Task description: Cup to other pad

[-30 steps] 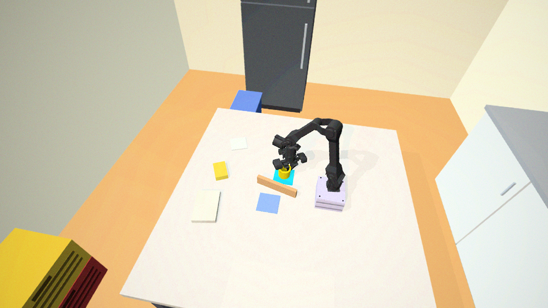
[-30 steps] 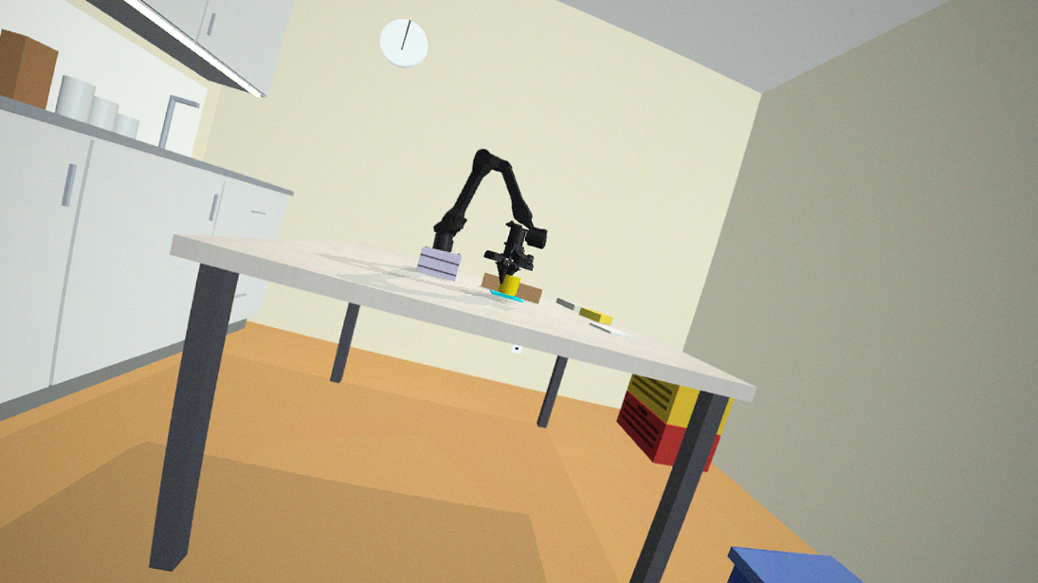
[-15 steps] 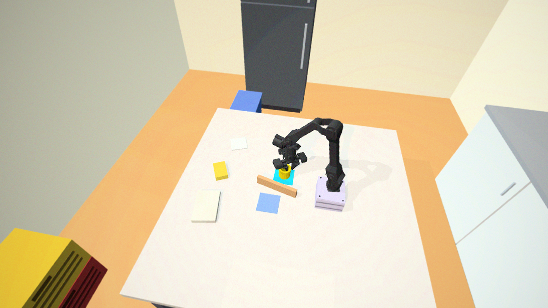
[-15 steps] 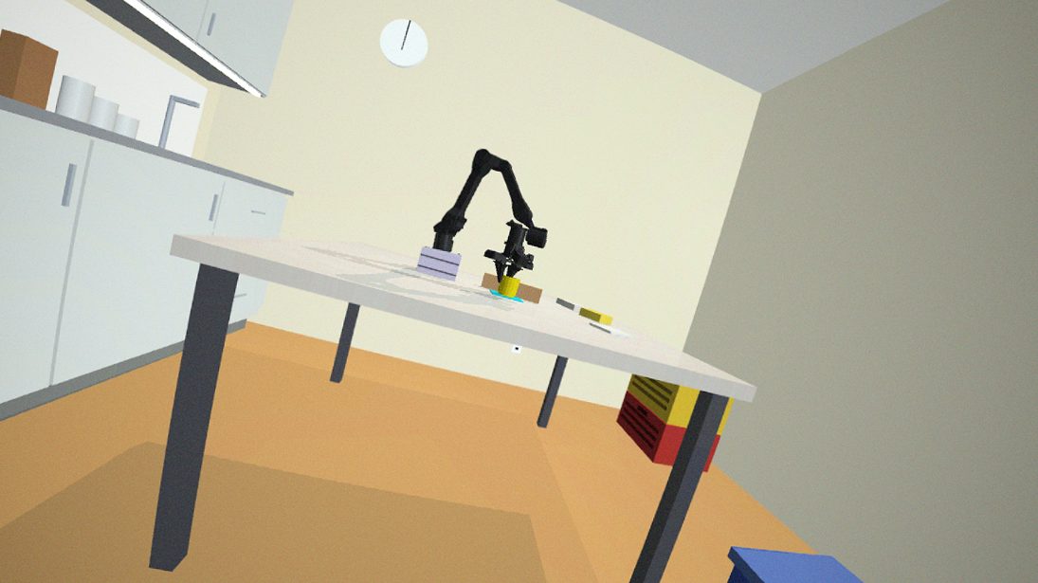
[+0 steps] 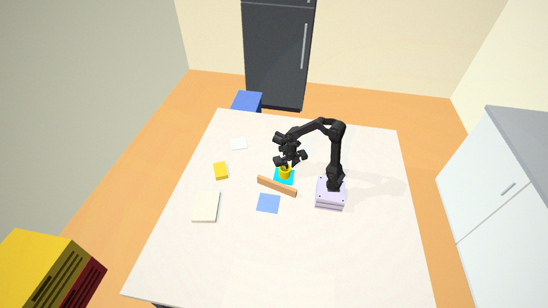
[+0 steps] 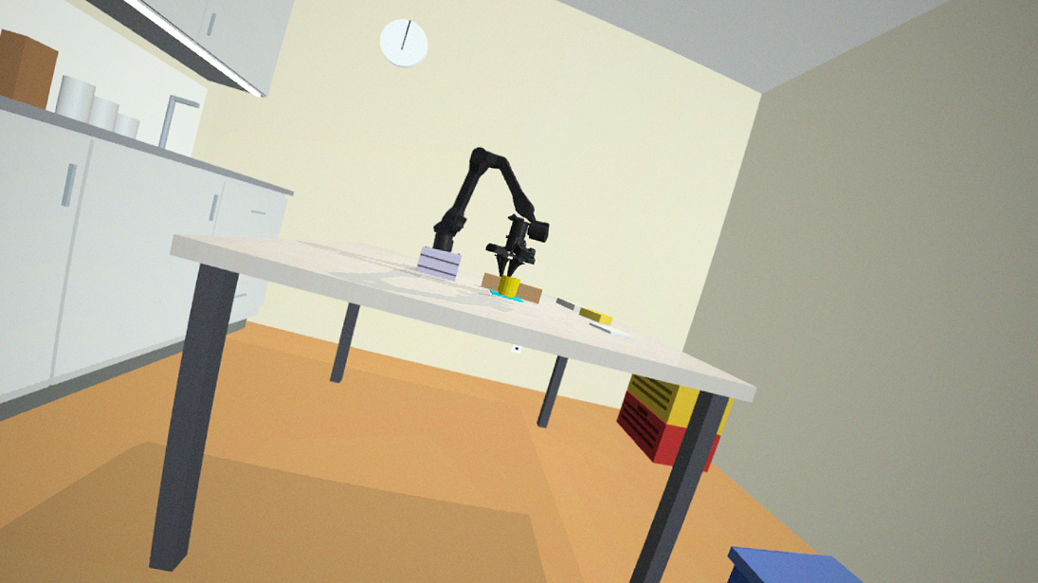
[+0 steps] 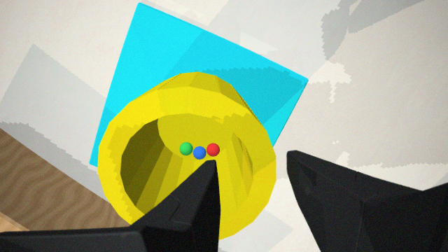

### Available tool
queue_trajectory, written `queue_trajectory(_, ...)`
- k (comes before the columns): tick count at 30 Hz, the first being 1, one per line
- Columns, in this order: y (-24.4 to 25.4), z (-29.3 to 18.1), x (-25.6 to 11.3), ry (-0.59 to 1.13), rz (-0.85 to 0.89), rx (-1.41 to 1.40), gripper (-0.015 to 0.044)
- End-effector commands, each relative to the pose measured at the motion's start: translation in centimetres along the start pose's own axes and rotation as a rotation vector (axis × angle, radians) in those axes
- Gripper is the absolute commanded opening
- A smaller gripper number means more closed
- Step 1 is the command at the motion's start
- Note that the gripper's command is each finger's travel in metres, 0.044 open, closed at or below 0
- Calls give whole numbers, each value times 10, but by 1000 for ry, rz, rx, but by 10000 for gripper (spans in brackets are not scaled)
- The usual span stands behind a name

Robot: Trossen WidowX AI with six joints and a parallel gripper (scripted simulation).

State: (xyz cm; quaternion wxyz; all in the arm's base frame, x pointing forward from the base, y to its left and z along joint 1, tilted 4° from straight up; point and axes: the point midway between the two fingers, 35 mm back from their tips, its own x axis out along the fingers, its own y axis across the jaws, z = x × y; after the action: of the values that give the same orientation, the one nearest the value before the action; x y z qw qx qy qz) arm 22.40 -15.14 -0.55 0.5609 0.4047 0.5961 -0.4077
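The yellow cup (image 5: 284,172) (image 6: 509,287) (image 7: 175,101) stands upright on the cyan pad (image 5: 276,180) (image 7: 140,52). In the wrist view a green marble (image 7: 186,148), a blue marble (image 7: 199,152) and a red marble (image 7: 213,149) lie inside it. My gripper (image 5: 289,165) (image 6: 505,274) (image 7: 252,165) is open at the cup's rim. One finger reaches over the cup's opening, the other is outside with a gap to the wall. The blue pad (image 5: 268,203) lies bare on the other side of the barrier.
A low wooden barrier (image 5: 276,186) (image 6: 530,293) (image 7: 35,164) stands between the pads, close to the cup. A yellow block (image 5: 220,170) (image 6: 596,315), a cream book (image 5: 206,206) and a white tile (image 5: 239,143) lie farther left in the top view.
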Motion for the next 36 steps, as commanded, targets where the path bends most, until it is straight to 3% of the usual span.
queue_trajectory(1, 1, 1, -10, -7, 3, -1, 147)
queue_trajectory(16, -1, -2, -29, -8, 2, -2, 147)
queue_trajectory(27, -1, -2, -28, -2, 1, -2, 435)
queue_trajectory(36, 0, -2, -67, -6, 2, -2, 440)
